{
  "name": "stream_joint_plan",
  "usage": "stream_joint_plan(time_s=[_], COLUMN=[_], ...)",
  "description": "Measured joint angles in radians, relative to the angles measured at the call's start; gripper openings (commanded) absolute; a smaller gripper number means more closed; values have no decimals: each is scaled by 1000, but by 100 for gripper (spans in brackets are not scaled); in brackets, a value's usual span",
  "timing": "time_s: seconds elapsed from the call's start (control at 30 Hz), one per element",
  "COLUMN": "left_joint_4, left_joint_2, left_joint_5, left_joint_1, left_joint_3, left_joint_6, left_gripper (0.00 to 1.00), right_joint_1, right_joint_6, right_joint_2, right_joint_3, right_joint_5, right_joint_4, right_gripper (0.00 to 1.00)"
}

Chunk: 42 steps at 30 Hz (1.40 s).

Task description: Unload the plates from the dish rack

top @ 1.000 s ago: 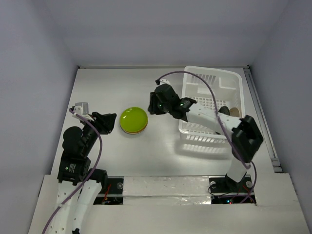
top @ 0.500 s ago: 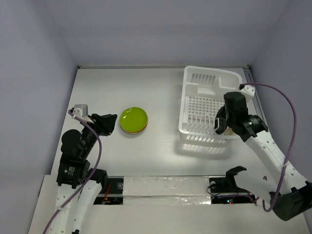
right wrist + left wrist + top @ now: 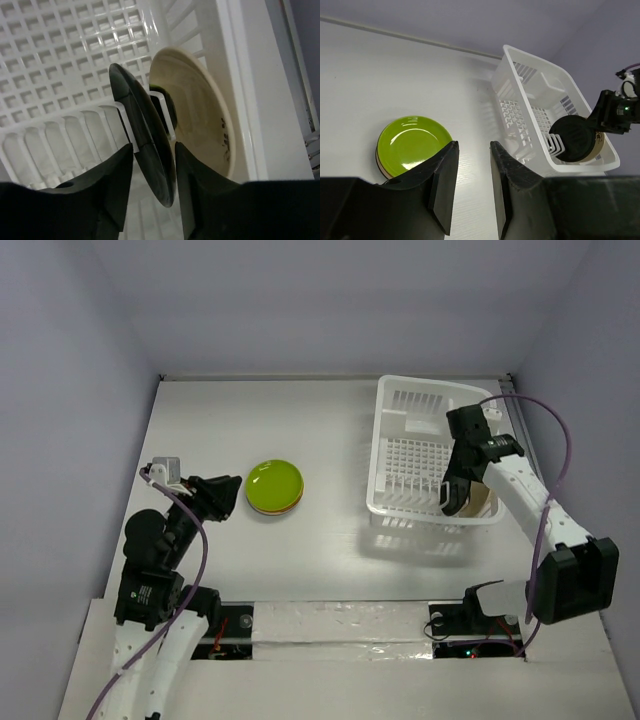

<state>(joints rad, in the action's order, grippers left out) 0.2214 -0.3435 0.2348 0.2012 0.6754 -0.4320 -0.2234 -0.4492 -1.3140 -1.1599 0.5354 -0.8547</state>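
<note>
The white dish rack [image 3: 420, 523] stands at the right of the table. A dark plate [image 3: 452, 496] stands upright in its near right corner, with a cream plate [image 3: 486, 503] just behind it. My right gripper [image 3: 456, 486] is open inside the rack. In the right wrist view its fingers [image 3: 153, 148] straddle the rim of the dark plate [image 3: 142, 135] without touching it, and the cream plate [image 3: 200, 110] is to the right. A stack topped by a lime green plate [image 3: 274, 486] lies mid-table. My left gripper [image 3: 226, 489] is open and empty just left of it [image 3: 473, 145].
White tines [image 3: 125, 117] in the rack hold the standing plates apart. A metal rail [image 3: 535, 480] runs along the table's right edge beside the rack. The grey walls close in at the back and on both sides. The left wrist view shows the rack [image 3: 520, 55] and green plate [image 3: 412, 142].
My right arm has swung from near the green-topped stack over to the rack and lowered its open fingers around the dark plate. The left arm has hardly moved.
</note>
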Motion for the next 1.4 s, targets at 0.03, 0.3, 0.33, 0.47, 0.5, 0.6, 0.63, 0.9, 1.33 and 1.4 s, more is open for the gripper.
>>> stream_joint_plan(time_s=[0.03,0.3,0.33,0.47,0.5,0.6,0.63,0.9,1.33,1.4], left_joint_4=[0,0,0,0,0,0,0,0,0,0], left_joint_2=[2,3,3,3,3,3,2,-11,-27,-27], left_joint_5=[0,0,0,-1,-1,-2,-3,-3,-3,-4], left_joint_1=[0,0,0,0,0,0,0,0,0,0], left_joint_3=[0,0,0,0,0,0,0,0,0,0], left_joint_6=[0,0,0,0,0,0,0,0,0,0], left_gripper=[29,29,29,29,29,29,29,29,29,29], right_joint_1=[0,0,-3,-7,-7,-5,-5,-63,-352,-425], right_joint_6=[7,117,128,164,185,254,283,433,266,232], right_joint_2=[-18,-124,-131,-169,-174,-181,-181,-171,116,114], right_joint_3=[2,-8,-17,-31,-31,-31,-31,-25,-268,-338], right_joint_5=[-10,33,45,112,130,163,166,235,424,447], right_joint_4=[2,12,14,82,103,168,190,296,91,74], right_gripper=[40,0,0,0,0,0,0,0,0,0])
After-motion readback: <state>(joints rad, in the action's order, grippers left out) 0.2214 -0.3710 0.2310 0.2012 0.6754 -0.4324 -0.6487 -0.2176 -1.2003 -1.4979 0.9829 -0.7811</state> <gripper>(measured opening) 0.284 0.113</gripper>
